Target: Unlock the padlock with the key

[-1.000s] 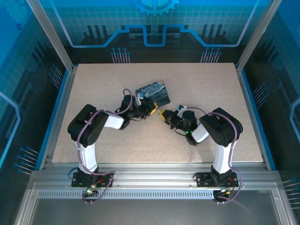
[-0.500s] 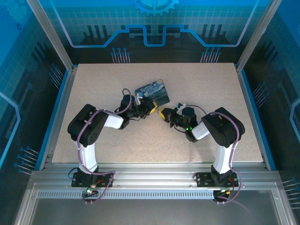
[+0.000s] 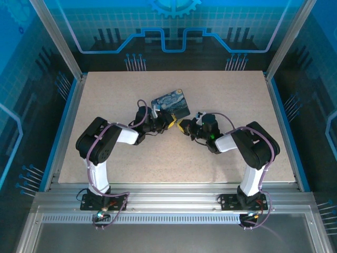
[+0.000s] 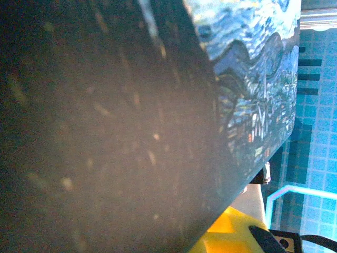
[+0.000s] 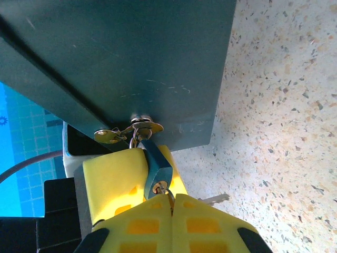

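Note:
The dark-blue night-sky box [image 3: 171,104] lies mid-table, its dark side [image 5: 131,63] close in the right wrist view. The small bluish padlock [image 5: 155,163] hangs from the box's metal clasp [image 5: 142,125]. My left gripper [image 3: 171,122] is shut on the padlock, with a yellow pad [image 5: 113,179] on each side of its body. My right gripper [image 5: 171,199] faces it from below, pads pressed together on the key [image 5: 162,186], whose tip sits in the padlock's keyhole. In the top view the right gripper [image 3: 183,127] meets the left one at the box's near corner.
The silver end of a key [image 5: 214,199] pokes out above the speckled table [image 5: 284,132] beside my right pads. The left wrist view is pressed against the box's dark wall [image 4: 105,132], with its painted lid [image 4: 253,79] at upper right.
The right gripper has crept up and left toward the box's clasp, and the right arm's elbow has swung out to the right. The left arm and the box have stayed put.

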You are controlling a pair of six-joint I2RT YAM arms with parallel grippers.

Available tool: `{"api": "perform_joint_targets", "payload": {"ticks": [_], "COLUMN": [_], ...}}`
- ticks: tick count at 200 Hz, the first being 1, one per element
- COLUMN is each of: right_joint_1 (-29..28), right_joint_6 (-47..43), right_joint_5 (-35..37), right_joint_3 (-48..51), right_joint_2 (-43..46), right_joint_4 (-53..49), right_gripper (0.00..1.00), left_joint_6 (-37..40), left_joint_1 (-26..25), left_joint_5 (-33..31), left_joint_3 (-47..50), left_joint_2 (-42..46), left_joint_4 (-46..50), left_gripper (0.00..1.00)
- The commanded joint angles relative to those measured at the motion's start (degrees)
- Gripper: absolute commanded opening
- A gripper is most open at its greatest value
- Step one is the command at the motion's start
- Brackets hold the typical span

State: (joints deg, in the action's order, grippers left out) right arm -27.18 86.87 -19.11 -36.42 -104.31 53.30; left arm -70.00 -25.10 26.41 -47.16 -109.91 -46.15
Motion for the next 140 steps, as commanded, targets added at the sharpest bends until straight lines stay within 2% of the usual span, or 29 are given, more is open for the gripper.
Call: {"api": "perform_joint_targets", "payload": {"ticks": [1, 40, 63, 86, 140], "right_joint_1": [0.4, 1.2, 1.7, 1.9, 1.7], "right_joint_6": [-2.0, -7.6, -12.8, -18.6, -30.4], "right_joint_5": [-0.2, -0.3, 0.7, 2.4, 8.6], "right_joint_3": [-0.6, 4.1, 6.0, 5.9, 4.8], "right_joint_2": [1.5, 7.3, 13.1, 19.0, 28.6], "right_joint_4": [3.5, -3.4, -11.9, -23.3, -44.6], "right_gripper": [0.08, 0.21, 0.23, 0.31, 0.35], "left_joint_6": [1.4, 6.7, 8.3, 8.0, 9.9], "left_joint_1": [-2.8, -2.5, -2.5, -2.5, -2.8], "left_joint_5": [8.0, 4.4, 3.6, 3.2, 1.5], "left_joint_3": [-0.6, -2.7, -3.9, -4.6, -6.0], "left_joint_2": [0.8, 4.0, 4.9, 4.9, 6.2], "left_joint_4": [3.6, 13.8, 17.4, 18.8, 24.1], "left_gripper": [0.0, 0.0, 0.0, 0.0, 0.0]}}
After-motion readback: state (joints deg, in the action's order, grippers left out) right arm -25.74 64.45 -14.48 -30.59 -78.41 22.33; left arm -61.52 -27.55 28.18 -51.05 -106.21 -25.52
